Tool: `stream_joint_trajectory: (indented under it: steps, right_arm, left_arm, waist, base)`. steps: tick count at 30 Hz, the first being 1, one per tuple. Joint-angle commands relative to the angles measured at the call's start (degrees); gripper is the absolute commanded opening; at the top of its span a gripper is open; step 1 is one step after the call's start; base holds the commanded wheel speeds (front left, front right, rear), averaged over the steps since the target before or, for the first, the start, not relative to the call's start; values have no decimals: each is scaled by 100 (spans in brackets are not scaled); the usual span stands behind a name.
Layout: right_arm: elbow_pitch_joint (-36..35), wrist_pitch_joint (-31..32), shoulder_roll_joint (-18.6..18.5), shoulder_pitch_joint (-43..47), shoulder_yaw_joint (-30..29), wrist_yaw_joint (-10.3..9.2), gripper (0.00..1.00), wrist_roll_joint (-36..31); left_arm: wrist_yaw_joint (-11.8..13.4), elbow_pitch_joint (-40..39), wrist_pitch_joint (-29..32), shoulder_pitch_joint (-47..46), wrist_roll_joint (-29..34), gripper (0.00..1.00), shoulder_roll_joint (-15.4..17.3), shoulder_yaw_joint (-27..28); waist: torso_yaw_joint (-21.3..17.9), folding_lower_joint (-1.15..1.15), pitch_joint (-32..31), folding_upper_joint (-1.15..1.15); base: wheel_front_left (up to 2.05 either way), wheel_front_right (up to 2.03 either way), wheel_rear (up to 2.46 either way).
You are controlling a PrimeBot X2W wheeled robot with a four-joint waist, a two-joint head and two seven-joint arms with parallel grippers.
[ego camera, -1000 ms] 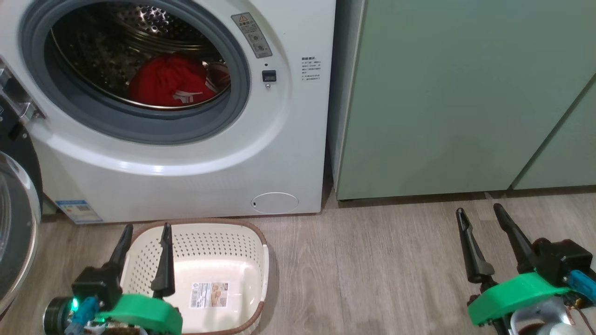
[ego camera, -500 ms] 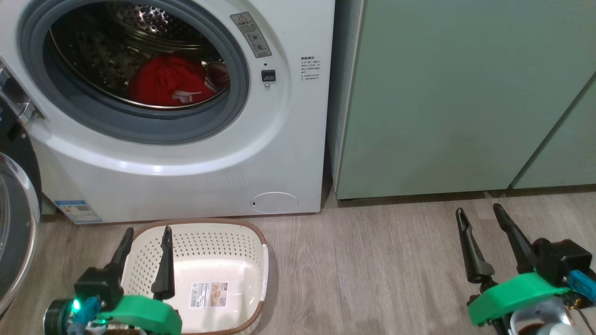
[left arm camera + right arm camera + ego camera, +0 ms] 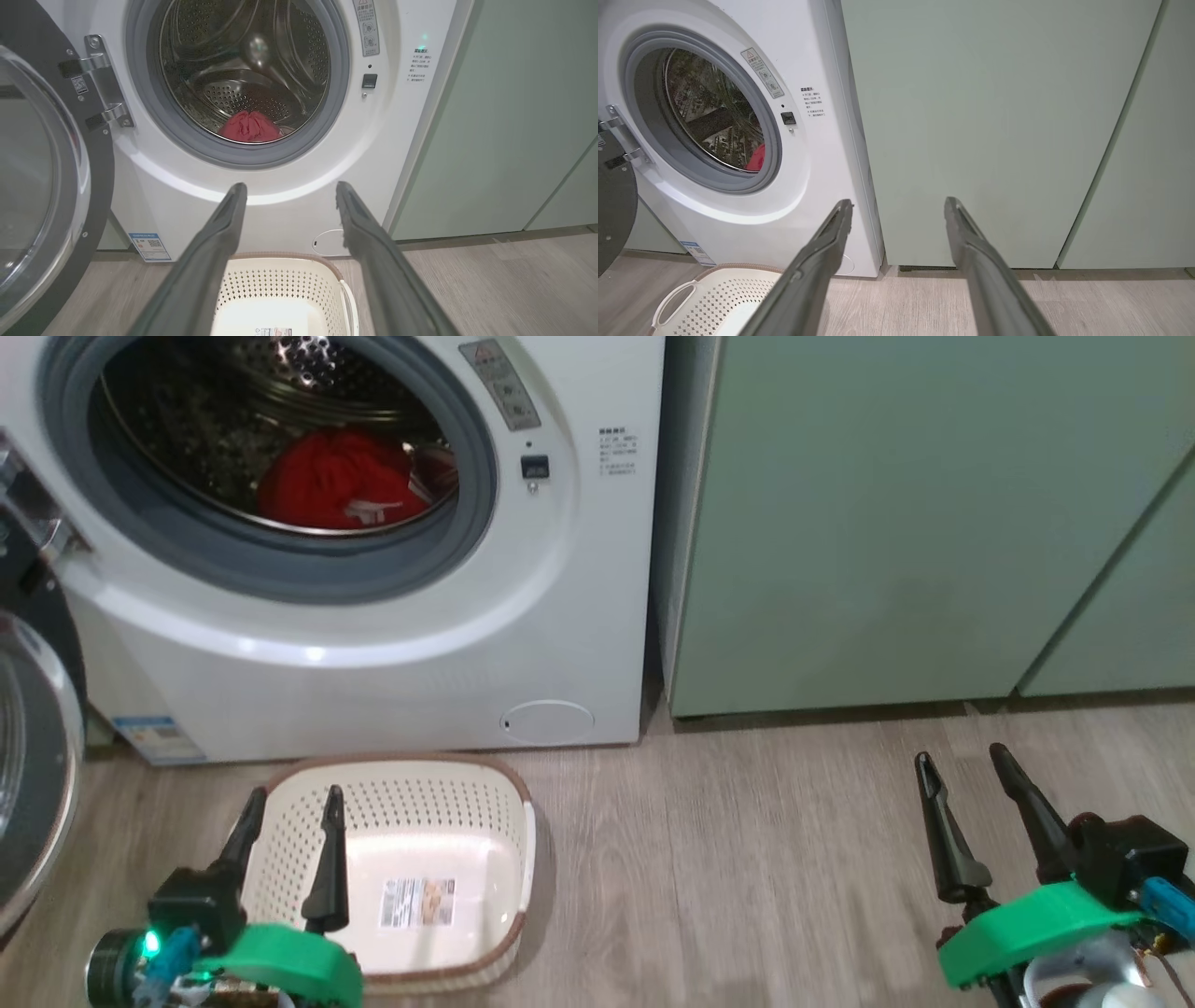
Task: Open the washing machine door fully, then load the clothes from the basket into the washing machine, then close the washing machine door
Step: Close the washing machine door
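As both tools stand with jaws wide and nothing between them, the entry begins there.

Left tool (image 3: 292, 793): lower left of the frame, fingers spread, poised above the near-left part of the basket (image 3: 420, 812), touching nothing that can be made out.

Right tool (image 3: 962, 756): lower right, likewise spread and empty, over bare floor (image 3: 747, 859), well apart from the washing machine (image 3: 373, 691).

Basket: cream, perforated, on the floor just before the washing machine, lower centre-left; no garment in it, a label (image 3: 417, 903) on its bottom.

Clothes (image 3: 327, 485): red bundle low in the steel drum (image 3: 187, 429), upper left, behind the grey gasket (image 3: 280, 579).

Washing machine door (image 3: 42, 186): swung out on its hinge (image 3: 105, 84) at the left edge, wide open.

Progress, judged: opening done, loading appears done; closing the door is left.

Surroundings: pale green cabinets (image 3: 887, 523) stand right of the machine; round filter cap (image 3: 548, 721) low on its front.

Obstructions, judged: the basket sits close before the opening and may lie near the door's swing; whether it clears cannot be told. No fabric seen hanging over the gasket.
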Motion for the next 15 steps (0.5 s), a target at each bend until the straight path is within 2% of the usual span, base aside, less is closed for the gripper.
stream_joint_trajectory:
  steps: [1,8,15]
  right_arm:
    - [-194,-55,-33,-185,108,0,100,53]
    - [-174,-70,-33,-181,98,0,100,80]
    - [-147,-94,-33,-181,93,0,100,99]
  left_arm:
    - [-16,-145,-41,-280,-50,100,114,178]
    - [-51,-173,-74,-294,-76,100,145,166]
    - [-18,-175,-84,-282,-80,100,167,170]
  waist:
    - [6,-1,0,0]
    - [15,-1,-5,0]
    - [-6,-1,-30,0]
  base:
    - [-210,210,0]
    - [-155,155,0]
    - [-59,59,0]
